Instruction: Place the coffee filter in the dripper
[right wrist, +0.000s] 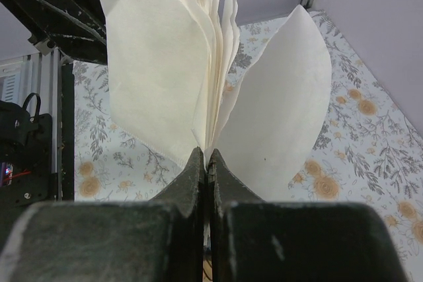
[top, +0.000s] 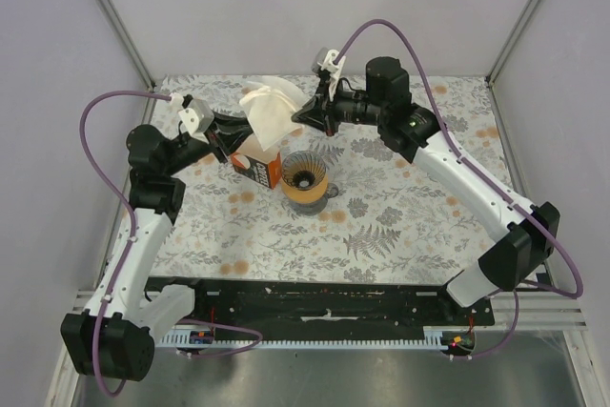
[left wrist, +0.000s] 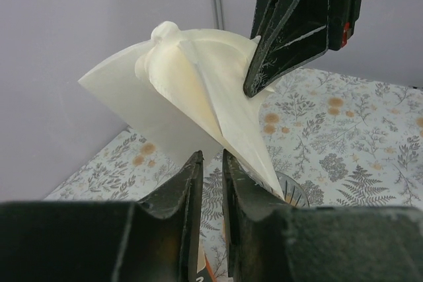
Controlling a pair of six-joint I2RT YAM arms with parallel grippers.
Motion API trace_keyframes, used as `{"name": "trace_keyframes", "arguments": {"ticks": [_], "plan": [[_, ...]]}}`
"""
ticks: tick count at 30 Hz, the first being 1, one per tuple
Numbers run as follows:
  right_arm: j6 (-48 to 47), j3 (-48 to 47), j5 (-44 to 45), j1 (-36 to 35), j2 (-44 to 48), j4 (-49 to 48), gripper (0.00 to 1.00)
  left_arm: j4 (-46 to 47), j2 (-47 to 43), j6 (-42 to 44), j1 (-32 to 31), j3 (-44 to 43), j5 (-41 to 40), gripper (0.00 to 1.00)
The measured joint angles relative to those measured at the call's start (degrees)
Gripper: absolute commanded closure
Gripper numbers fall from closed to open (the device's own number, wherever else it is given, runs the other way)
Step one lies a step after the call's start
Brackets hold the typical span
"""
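The coffee filter (right wrist: 284,104) is pinched at its bottom edge by the right gripper (right wrist: 210,163), jaws squeezed tight on it, with the stack of cream papers (right wrist: 158,64) fanned out right beside it. It's held up over the orange carton (top: 259,167), near the dripper (top: 305,178) (mouth up, on the table (top: 400,226)). Only a thin slit is seen between the left gripper (left wrist: 211,163) jaws; whether anything's gripped can't be told.

The top external view looks down from behind over the whole worktop (top: 400,226), while wrist views, close along the left pincer (left wrist: 211,166) and right pincer (right wrist: 209,163), face each other across the same fanned papers (left wrist: 192,90).
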State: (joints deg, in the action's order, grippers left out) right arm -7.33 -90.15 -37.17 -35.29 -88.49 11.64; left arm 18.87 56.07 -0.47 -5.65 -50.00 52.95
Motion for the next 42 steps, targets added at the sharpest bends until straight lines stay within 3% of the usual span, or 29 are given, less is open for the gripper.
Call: {"name": "trace_keyframes", "arguments": {"ticks": [4,11,17,23,31,42], "plan": [[0.20,0.00,0.85,0.11,-0.76,0.04,1.00,-0.74,-0.46,-0.04,0.00,-0.04,-1.46,0.77],[-1.68,0.09,1.01,0.35,-0.81,0.00,1.00,-3.23,-1.60,-0.63,0.39,-0.63,-4.11,0.68],[-7.37,3.91,1.51,0.44,3.45,0.48,1.00,-2.86,-1.55,-0.72,0.66,-1.05,-2.58,0.74],[-10.67,4.50,2.67,0.44,8.04,0.37,1.00,0.17,0.13,-0.85,0.63,-2.25,1.31,0.78],[-12.48,5.62,4.48,0.44,9.29,0.13,1.00,4.15,0.63,-0.87,0.63,-3.04,4.57,0.60],[-13.75,5.90,5.64,0.50,9.79,0.48,1.00,18.71,4.52,-6.84,-0.35,-4.13,7.72,0.59]]}}
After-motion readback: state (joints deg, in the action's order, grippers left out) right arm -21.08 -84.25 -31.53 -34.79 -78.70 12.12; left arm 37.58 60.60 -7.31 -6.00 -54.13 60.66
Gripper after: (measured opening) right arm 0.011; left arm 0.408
